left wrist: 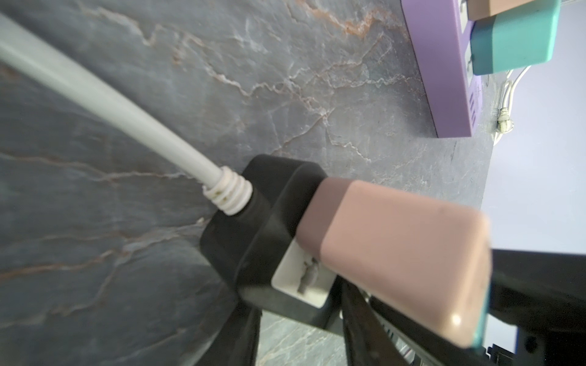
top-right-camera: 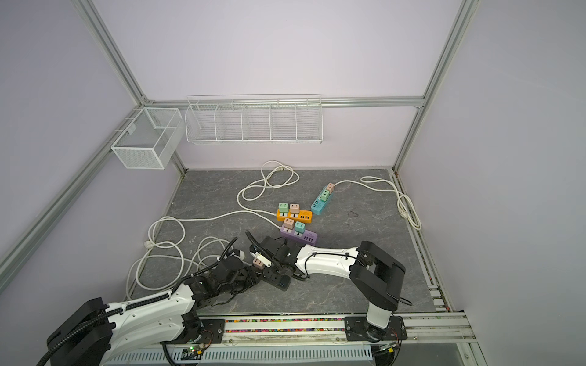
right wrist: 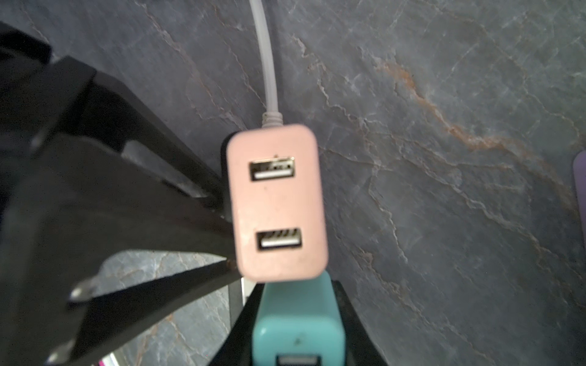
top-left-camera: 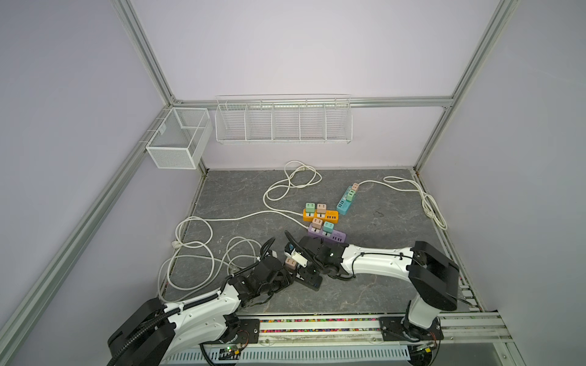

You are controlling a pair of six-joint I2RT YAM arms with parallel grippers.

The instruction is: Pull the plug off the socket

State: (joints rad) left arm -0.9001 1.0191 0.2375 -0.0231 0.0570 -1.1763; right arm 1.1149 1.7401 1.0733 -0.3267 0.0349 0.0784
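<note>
A black socket strip (top-left-camera: 309, 279) (left wrist: 272, 202) lies near the table's front, with a white cord (left wrist: 111, 104) leaving its end. A pink plug (top-left-camera: 290, 262) (left wrist: 396, 247) (right wrist: 276, 206) stands seated in the strip. Right beside it is a teal plug (right wrist: 298, 320), and my right gripper (right wrist: 298, 343) is shut on it. Whether the teal plug's prongs are still seated is hidden. My left gripper (left wrist: 304, 332) (top-left-camera: 293, 275) has its jaws on either side of the strip's cord end and clamps it.
Purple (top-left-camera: 326, 235), orange (top-left-camera: 320, 216) and blue (top-left-camera: 345, 202) strips with plugs lie just behind the arms. White cords loop over the left floor (top-left-camera: 193, 250) and far right (top-left-camera: 428, 202). Wire baskets (top-left-camera: 283, 122) hang on the back wall.
</note>
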